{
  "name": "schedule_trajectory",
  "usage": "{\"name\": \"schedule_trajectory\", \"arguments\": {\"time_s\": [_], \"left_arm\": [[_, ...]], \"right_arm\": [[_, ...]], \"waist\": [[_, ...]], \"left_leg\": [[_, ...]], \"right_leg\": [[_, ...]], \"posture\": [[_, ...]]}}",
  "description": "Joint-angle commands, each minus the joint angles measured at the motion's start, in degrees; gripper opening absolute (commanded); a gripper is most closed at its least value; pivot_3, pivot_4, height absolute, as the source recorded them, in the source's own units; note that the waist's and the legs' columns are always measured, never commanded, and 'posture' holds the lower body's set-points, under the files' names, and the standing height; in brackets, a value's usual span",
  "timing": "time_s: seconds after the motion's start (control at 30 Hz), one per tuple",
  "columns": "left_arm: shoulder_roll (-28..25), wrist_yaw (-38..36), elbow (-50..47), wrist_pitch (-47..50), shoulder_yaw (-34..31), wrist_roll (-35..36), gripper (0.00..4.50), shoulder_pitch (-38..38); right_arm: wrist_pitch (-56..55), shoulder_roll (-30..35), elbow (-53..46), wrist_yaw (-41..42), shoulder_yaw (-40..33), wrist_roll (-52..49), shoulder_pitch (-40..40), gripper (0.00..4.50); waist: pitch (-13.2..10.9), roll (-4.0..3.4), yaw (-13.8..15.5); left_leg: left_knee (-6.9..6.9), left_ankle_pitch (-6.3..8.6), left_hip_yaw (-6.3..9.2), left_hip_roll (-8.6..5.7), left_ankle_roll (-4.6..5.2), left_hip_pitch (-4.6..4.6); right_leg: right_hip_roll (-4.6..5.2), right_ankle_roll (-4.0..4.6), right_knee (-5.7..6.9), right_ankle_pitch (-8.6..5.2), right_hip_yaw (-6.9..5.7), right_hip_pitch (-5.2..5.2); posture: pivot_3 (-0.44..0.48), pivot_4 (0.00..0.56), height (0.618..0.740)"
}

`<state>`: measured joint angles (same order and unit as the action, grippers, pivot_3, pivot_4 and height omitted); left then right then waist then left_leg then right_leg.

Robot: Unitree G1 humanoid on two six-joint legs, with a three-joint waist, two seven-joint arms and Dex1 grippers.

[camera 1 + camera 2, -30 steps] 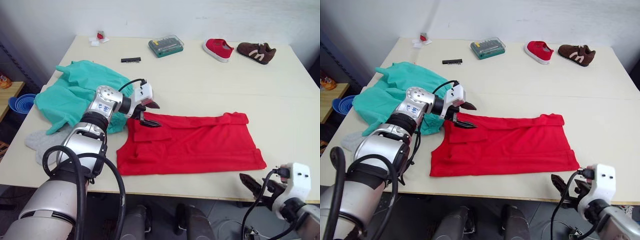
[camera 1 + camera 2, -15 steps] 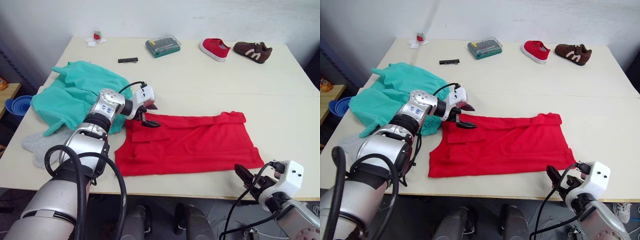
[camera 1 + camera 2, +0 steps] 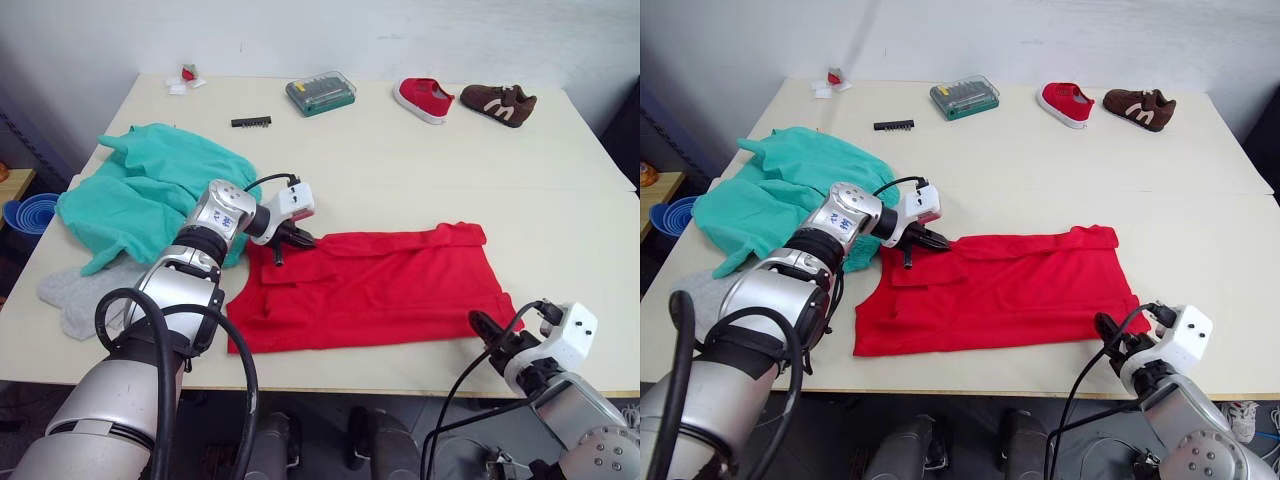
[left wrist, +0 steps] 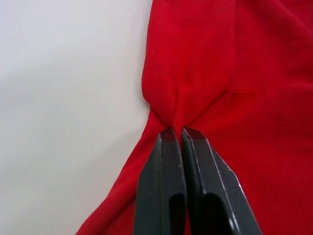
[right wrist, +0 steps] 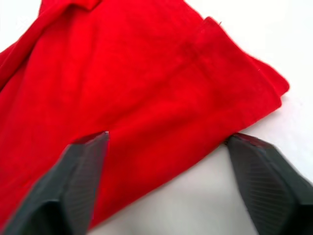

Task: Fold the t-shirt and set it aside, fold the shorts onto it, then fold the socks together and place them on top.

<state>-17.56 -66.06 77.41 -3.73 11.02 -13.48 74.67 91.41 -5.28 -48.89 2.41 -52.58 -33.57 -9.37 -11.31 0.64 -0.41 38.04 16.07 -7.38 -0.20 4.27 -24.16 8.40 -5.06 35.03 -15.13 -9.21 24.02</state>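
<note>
Left claw [image 4: 177, 131] is pressed together on a bunched pinch of the t-shirt [image 3: 385, 285] at its far left corner, as our left wrist view shows, with the red cloth puckering into the fingertips. Our right claw [image 5: 166, 142] is spread wide, its two fingers set on either side of the shirt's near right corner, close above the cloth; we cannot tell whether they touch it.

We see the t-shirt lying flat across the near middle of the bench [image 3: 420, 165], folded lengthwise into a long strip, with a small fold at its far right end. The shorts [image 3: 150, 195] lie in a loose teal heap at the left side of the bench, just beside the shirt and partly behind our left arm. The socks [image 3: 75, 295] rest near the left front edge, close to the shorts.

Along the far edge we see a clear-lidded case of screwdriver bits [image 3: 320, 92], a black bit strip [image 3: 251, 122], a small red shoe [image 3: 422, 99] and a brown shoe [image 3: 498, 103], all well apart from the clothes. A blue bowl-like thing [image 3: 28, 213] sits off the bench to the left.
</note>
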Motion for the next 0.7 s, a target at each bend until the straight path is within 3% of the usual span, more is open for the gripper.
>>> {"name": "schedule_trajectory", "arguments": {"time_s": [0.03,0.27,0.43,0.7], "left_arm": [[-0.4,-1.3,-0.7,-0.3,-0.5,-0.2,0.0,0.6],[-1.3,-2.3,-0.9,-0.1,-1.0,0.0,0.0,0.5],[-2.0,-4.9,-1.3,1.4,-1.7,0.7,0.0,0.1],[-3.3,-10.0,-4.2,8.0,-3.1,3.2,0.0,-2.5]], "right_arm": [[1.1,0.7,3.4,-1.0,1.4,-1.7,-0.9,2.34],[1.1,4.6,5.8,-1.0,4.2,-2.7,-2.2,0.04],[0.6,11.7,8.7,0.5,11.4,-0.9,-6.1,0.01],[-11.0,26.9,30.7,4.6,27.6,5.5,-20.9,0.01]], "waist": [[0.0,0.0,-0.1],[0.0,0.0,-0.3],[0.0,0.0,-1.0],[0.0,-0.04,-1.2]], "left_leg": [[-0.01,0.0,-0.03,0.0,0.0,0.0],[-0.06,-0.06,-0.18,0.01,-0.05,-0.04],[-0.06,-0.07,-0.41,0.0,-0.03,-0.11],[-0.08,-0.11,-0.76,0.03,0.02,-0.06]], "right_leg": [[0.0,0.0,0.0,0.0,0.01,0.03],[-0.01,0.01,0.24,-0.01,0.09,0.16],[0.02,0.02,0.48,-0.01,0.26,0.42],[0.01,0.03,0.59,-0.02,0.3,0.62]], "posture": [[0.0,0.15,0.74],[0.0,0.15,0.74],[0.0,0.15,0.74],[0.0,0.15,0.74]]}}
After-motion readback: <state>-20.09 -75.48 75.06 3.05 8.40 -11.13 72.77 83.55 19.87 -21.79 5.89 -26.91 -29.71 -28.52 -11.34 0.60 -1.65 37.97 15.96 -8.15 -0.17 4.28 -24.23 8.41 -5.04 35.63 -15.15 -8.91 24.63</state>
